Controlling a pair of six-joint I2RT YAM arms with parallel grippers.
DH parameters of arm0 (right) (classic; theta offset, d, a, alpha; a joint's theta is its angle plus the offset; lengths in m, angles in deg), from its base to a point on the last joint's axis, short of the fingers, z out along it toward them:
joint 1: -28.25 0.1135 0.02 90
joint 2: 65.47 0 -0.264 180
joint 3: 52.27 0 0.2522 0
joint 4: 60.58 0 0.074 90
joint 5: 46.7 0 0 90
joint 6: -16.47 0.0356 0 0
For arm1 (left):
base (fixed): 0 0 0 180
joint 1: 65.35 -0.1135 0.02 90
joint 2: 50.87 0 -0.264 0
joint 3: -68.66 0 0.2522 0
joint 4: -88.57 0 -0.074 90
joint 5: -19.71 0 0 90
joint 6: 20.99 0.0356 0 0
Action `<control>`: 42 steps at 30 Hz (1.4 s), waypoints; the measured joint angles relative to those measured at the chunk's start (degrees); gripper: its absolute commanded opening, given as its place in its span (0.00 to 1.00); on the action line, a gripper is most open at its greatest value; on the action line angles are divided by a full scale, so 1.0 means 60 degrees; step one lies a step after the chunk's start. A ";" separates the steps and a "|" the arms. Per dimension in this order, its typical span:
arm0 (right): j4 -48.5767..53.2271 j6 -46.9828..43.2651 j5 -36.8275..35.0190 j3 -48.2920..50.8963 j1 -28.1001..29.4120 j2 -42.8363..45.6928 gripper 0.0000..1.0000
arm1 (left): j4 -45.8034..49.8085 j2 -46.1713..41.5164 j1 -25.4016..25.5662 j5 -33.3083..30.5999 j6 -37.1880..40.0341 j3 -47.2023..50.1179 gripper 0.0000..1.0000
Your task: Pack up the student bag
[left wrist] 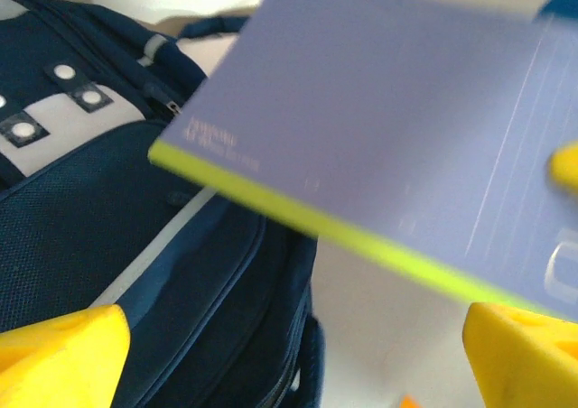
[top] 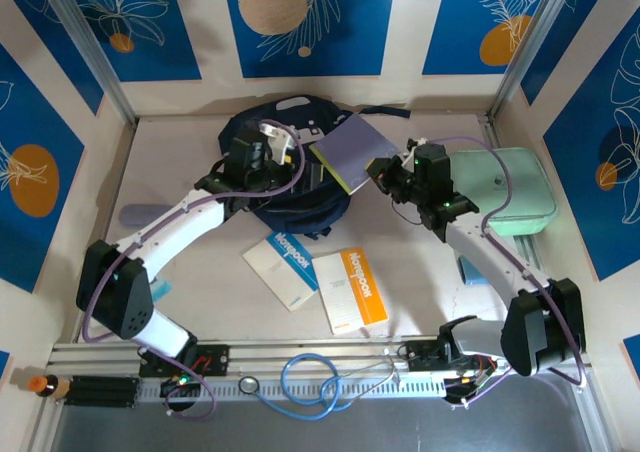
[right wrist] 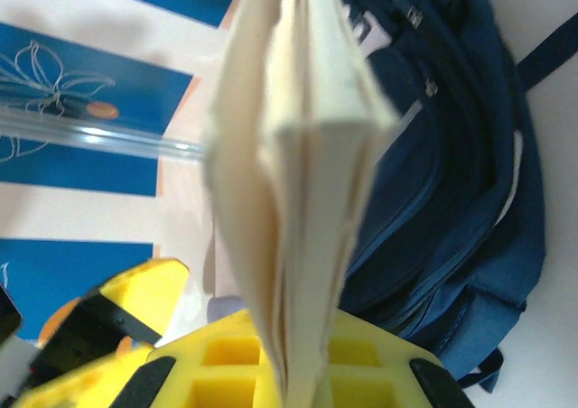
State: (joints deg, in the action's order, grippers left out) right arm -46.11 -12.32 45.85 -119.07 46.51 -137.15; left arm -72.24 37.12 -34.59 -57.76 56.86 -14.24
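Observation:
The student bag [top: 290, 207], dark navy with grey patches, lies at the back middle of the table. My left gripper [top: 268, 160] hovers over its top, open, with nothing between the yellow fingers [left wrist: 63, 354]; below them lies the bag's front [left wrist: 117, 245]. A purple notebook [top: 352, 150] with a lime-green edge hangs tilted over the bag's right side, and my right gripper [top: 380, 170] is shut on it. In the right wrist view the notebook [right wrist: 302, 182] is seen edge-on, cream pages clamped in my gripper [right wrist: 302, 372], with the bag [right wrist: 452, 173] beyond. The notebook's cover [left wrist: 379, 128] shows above my left gripper [left wrist: 298, 336].
A blue-and-white notebook [top: 283, 265] and an orange-and-white one [top: 352, 290] lie flat on the table in front of the bag. A mint-green case [top: 515, 192] sits at the right wall. A blue stethoscope lies looped along the near rail.

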 measured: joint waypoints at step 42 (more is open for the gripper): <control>0.2608 -0.1089 -0.0204 0.0047 -0.1577 0.1086 0.00 | 0.6149 0.5541 0.0455 -0.3115 0.5530 -0.5956 0.00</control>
State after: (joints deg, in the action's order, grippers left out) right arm -30.46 -18.85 44.62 -118.79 37.05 -130.63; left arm -35.34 70.36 -31.86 -76.44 90.04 -49.98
